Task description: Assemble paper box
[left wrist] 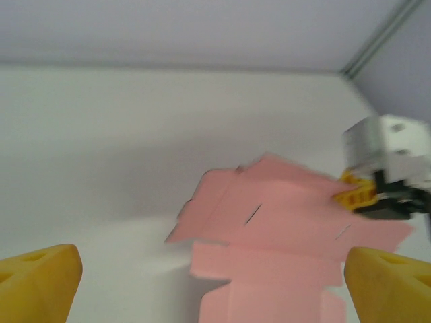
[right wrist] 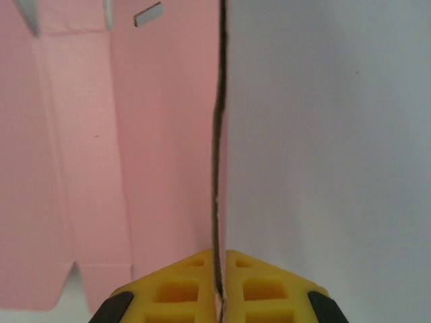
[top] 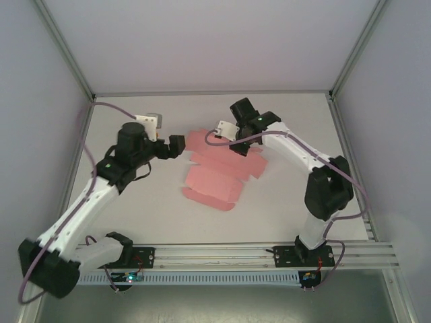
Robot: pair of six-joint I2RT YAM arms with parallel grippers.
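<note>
A flat, matte pink die-cut card sheet, the paper box point(top: 219, 173), with flaps and slits, lies mid-frame on a smooth white surface point(top: 289, 202). The right end effector point(right wrist: 219, 289) pinches one raised edge of it; the left end effector point(top: 176, 145) gapes wide just left of the sheet.

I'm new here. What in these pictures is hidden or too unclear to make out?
Top view: where the right gripper pinches the paper box, covered by the gripper itself.
Left wrist view: the right gripper, blurred; the left gripper, its fingers cut off by the bottom edge.
Right wrist view: most of the paper box, cut off by the left and top edges.
</note>
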